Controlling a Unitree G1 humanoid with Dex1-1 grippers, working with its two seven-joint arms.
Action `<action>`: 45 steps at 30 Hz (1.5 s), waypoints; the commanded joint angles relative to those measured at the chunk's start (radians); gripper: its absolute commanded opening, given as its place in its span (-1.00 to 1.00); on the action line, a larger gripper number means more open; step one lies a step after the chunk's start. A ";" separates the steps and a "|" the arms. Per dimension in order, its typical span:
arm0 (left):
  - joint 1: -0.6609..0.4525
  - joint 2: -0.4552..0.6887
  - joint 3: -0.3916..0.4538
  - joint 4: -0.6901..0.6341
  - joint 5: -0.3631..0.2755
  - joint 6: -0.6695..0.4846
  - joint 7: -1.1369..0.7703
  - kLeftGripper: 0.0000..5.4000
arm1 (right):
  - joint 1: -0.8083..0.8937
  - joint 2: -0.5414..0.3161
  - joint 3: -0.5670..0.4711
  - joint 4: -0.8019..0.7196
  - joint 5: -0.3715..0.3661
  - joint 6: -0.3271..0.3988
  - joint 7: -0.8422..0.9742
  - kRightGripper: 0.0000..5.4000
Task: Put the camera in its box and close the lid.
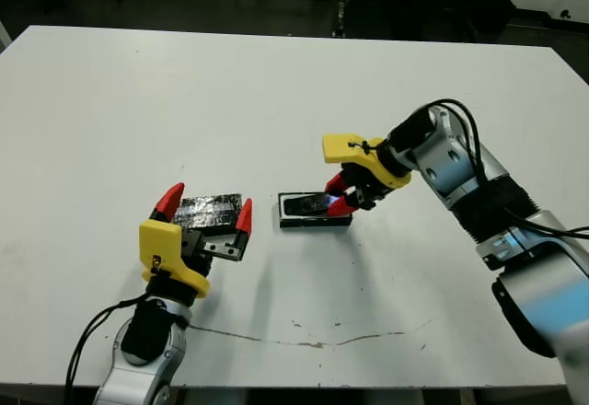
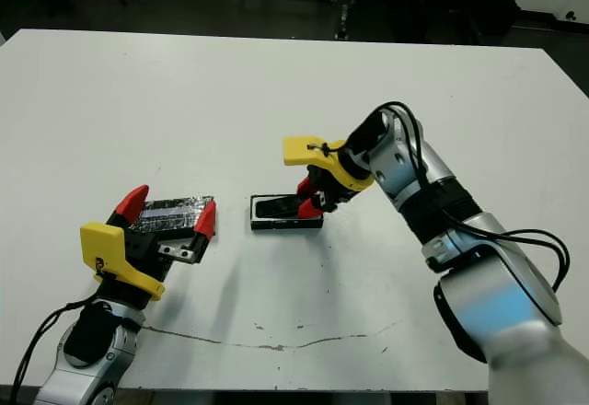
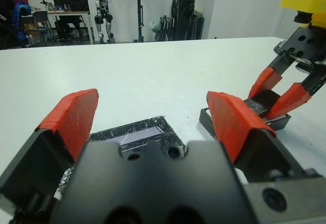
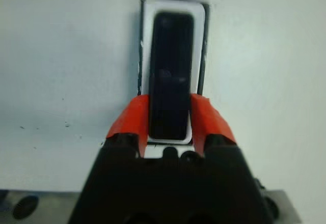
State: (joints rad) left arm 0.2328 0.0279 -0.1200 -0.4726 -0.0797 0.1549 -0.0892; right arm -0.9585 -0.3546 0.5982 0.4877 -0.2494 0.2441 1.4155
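Right hand [image 4: 170, 117] releases the slim black glossy camera [image 4: 170, 71] lengthwise inside the shallow white-lined black box [image 1: 315, 212], while your nearer left hand [image 1: 204, 210], spread wide and empty, straddles the crinkly black lid [image 1: 208, 209] beside it.

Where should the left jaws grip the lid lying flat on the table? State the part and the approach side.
Grip the lid across its two long sides, coming straight down from above. It lies flat, and the open left gripper points level, so it must first turn to point down.
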 commanded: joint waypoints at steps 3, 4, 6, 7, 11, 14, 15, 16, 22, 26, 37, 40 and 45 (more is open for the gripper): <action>0.010 0.000 0.002 0.013 0.000 -0.007 0.001 1.00 | 0.029 -0.016 0.014 -0.009 -0.008 -0.022 0.011 0.02; 0.009 -0.001 0.003 0.014 -0.002 -0.008 0.000 1.00 | 0.027 -0.025 0.013 -0.006 -0.012 -0.038 0.011 0.09; 0.009 -0.003 0.002 0.009 -0.002 0.002 0.003 1.00 | 0.022 -0.048 0.017 -0.010 -0.029 -0.090 0.004 0.17; 0.008 -0.003 0.002 0.008 -0.002 0.004 0.004 1.00 | 0.022 -0.060 0.013 -0.014 -0.033 -0.110 -0.001 0.22; 0.005 -0.005 0.002 0.011 0.000 0.005 0.007 1.00 | 0.004 -0.097 -0.008 -0.040 -0.039 -0.109 0.016 0.41; 0.002 -0.004 0.002 0.016 0.001 -0.001 0.007 1.00 | -0.008 -0.132 -0.037 -0.069 -0.025 -0.103 0.033 0.56; 0.001 -0.004 0.003 0.017 -0.002 -0.001 0.005 1.00 | -0.011 -0.147 -0.050 -0.083 -0.015 -0.109 0.038 0.61; 0.000 -0.005 0.003 0.018 -0.005 0.000 0.003 1.00 | -0.012 -0.156 -0.063 -0.092 -0.007 -0.115 0.042 0.67; -0.004 -0.004 0.002 0.024 0.001 -0.005 0.005 1.00 | -0.012 -0.205 -0.192 -0.143 0.092 0.013 0.040 0.98; -0.008 -0.006 0.003 0.027 -0.001 -0.005 0.006 1.00 | 0.061 -0.235 -0.310 -0.285 0.144 0.086 -0.071 1.00; -0.046 0.093 0.075 -0.002 -0.093 0.038 -0.117 1.00 | 0.626 -0.040 -0.660 -0.782 0.323 0.222 -0.649 0.57; -0.119 0.230 0.144 0.010 -0.153 0.044 -0.257 1.00 | 0.760 0.022 -0.722 -0.840 0.392 0.195 -0.734 0.40; -0.262 0.447 0.236 0.055 -0.218 0.050 -0.462 1.00 | 0.959 0.084 -0.770 -0.972 0.462 0.145 -0.839 0.12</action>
State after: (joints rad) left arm 0.0067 0.4176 0.1012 -0.4428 -0.2926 0.2075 -0.4977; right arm -0.0462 -0.2795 -0.1543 -0.4473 0.1940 0.4128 0.5997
